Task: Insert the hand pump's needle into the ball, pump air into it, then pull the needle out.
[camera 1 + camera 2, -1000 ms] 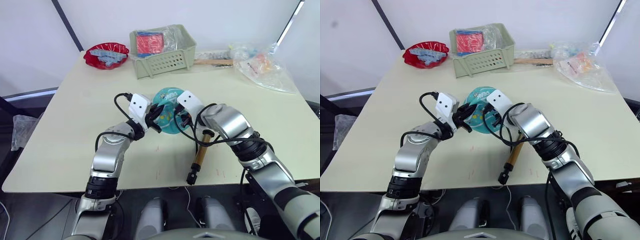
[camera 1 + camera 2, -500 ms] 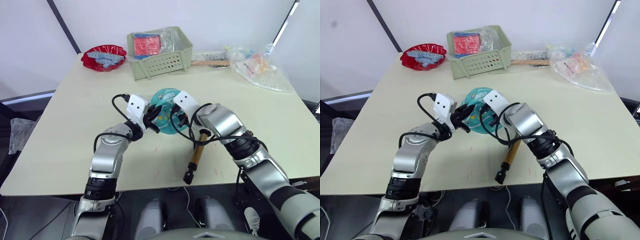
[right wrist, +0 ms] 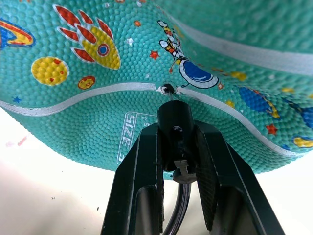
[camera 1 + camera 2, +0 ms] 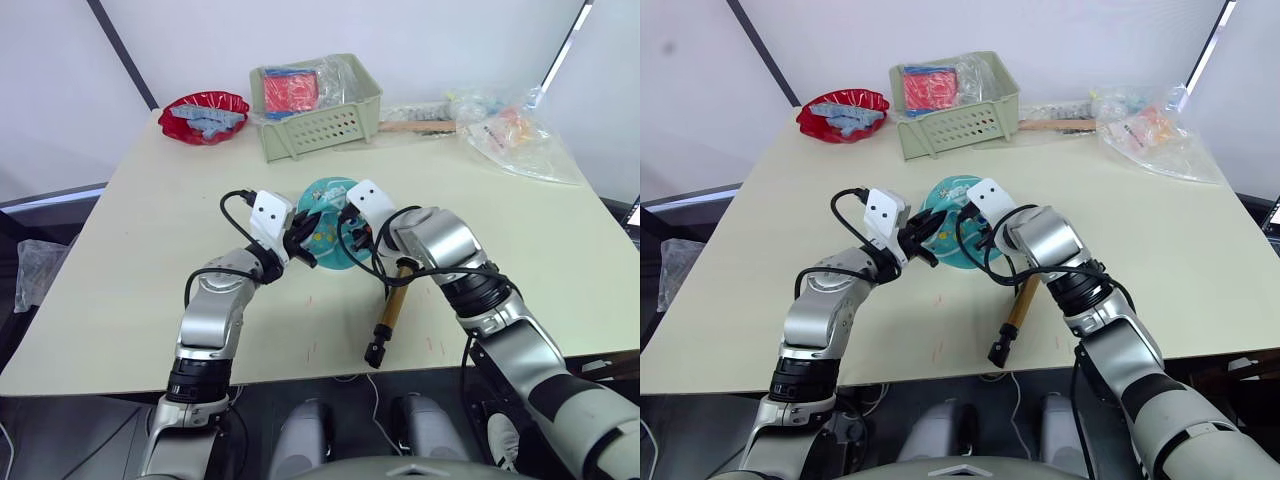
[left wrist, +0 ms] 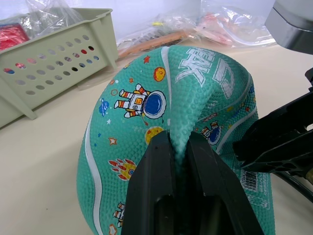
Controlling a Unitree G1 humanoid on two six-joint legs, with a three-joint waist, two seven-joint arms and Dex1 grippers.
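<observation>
The teal ball (image 4: pixel 330 225) lies soft and dented at the table's middle. My left gripper (image 5: pixel 178 147) is shut on a raised fold of the ball's skin (image 5: pixel 180 132) on its left side. My right gripper (image 3: pixel 175 134) is shut on the black tip of the hose (image 3: pixel 175 120), held against the ball's right side. The needle (image 3: pixel 169 96) barely shows as a short pin reaching the valve hole (image 3: pixel 167 89) on a white seam. The hand pump (image 4: pixel 392 305) lies flat on the table in front of the ball, its thin hose (image 4: pixel 378 272) looping up to my right gripper.
A green perforated basket (image 4: pixel 320 118) with red packets stands behind the ball. A red bowl (image 4: pixel 205 112) sits at the back left. Plastic bags (image 4: pixel 520 135) and a wooden stick (image 4: pixel 425 126) lie at the back right. The pump's black end (image 4: pixel 374 355) is near the table's front edge.
The head view has shifted slightly. Both grippers keep their holds at the ball, and the pump lies where it was.
</observation>
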